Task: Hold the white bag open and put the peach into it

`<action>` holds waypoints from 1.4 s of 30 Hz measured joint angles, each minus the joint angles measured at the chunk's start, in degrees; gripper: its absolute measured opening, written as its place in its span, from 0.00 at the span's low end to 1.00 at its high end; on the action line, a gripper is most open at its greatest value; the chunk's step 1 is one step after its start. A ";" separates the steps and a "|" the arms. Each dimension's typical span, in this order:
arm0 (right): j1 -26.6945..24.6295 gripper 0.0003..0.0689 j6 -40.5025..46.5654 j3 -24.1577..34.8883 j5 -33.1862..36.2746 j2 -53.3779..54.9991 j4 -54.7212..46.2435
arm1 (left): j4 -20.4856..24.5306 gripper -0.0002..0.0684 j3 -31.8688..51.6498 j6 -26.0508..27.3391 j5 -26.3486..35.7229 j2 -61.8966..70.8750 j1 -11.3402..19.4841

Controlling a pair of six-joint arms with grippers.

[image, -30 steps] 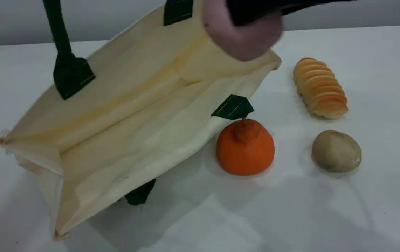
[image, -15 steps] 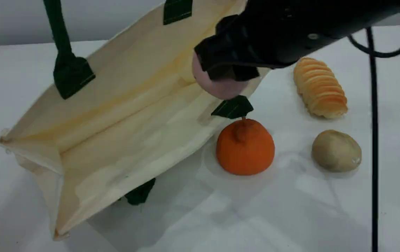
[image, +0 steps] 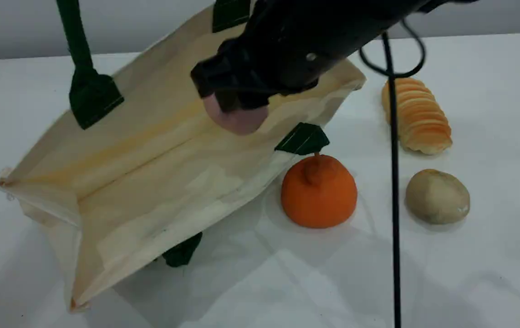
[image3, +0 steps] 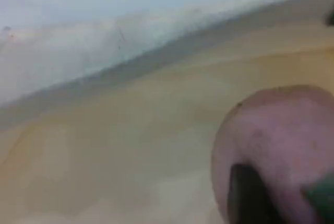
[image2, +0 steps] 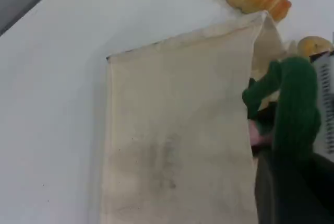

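The white bag point(image: 160, 150) lies tilted with its mouth gaping toward the camera, and its green rope handle point(image: 75, 41) is pulled taut upward out of the top edge. In the left wrist view my left gripper point(image2: 282, 190) is shut on that handle point(image2: 296, 109), beside the bag's outer wall point(image2: 172, 130). My right gripper point(image: 232, 102) is shut on the pink peach point(image: 238, 121) and hangs inside the bag's open mouth, just above the lower wall. Up close, the peach point(image3: 282, 140) fills the lower right against the bag's inner fabric point(image3: 120, 151).
An orange stemmed fruit point(image: 318, 191) sits against the bag's right rim by a green tab point(image: 303, 139). A brownish lump point(image: 437, 196) and a ridged bread roll point(image: 417, 114) lie farther right. A black cable point(image: 394, 191) hangs down from the right arm.
My right gripper has carried the peach down and to the left, from above the bag's far right corner into its open mouth. The bag and left handle hold still.
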 joint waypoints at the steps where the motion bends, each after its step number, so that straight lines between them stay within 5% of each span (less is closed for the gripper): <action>1: 0.00 0.38 0.00 -0.46 0.21 0.57 0.00 | 0.00 0.14 0.00 0.00 0.00 0.00 0.00; 17: 0.08 0.38 0.05 -3.07 0.94 3.46 0.28 | 0.00 0.14 0.00 0.00 0.00 -0.06 0.00; 27: 4.61 0.38 0.00 -3.12 -3.00 3.46 0.40 | 0.00 0.14 0.00 0.00 0.00 -0.11 0.00; 30: 4.61 0.48 0.24 -3.67 -3.54 3.46 0.76 | 0.00 0.14 0.00 0.00 0.00 -0.18 0.00; 36: 4.61 0.87 0.24 -3.81 -3.39 3.46 2.80 | -0.02 0.14 0.00 0.00 0.00 -0.18 0.00; 42: 4.61 0.89 0.06 -3.81 -2.66 3.46 2.80 | -0.02 0.14 0.00 0.00 0.01 -0.18 0.00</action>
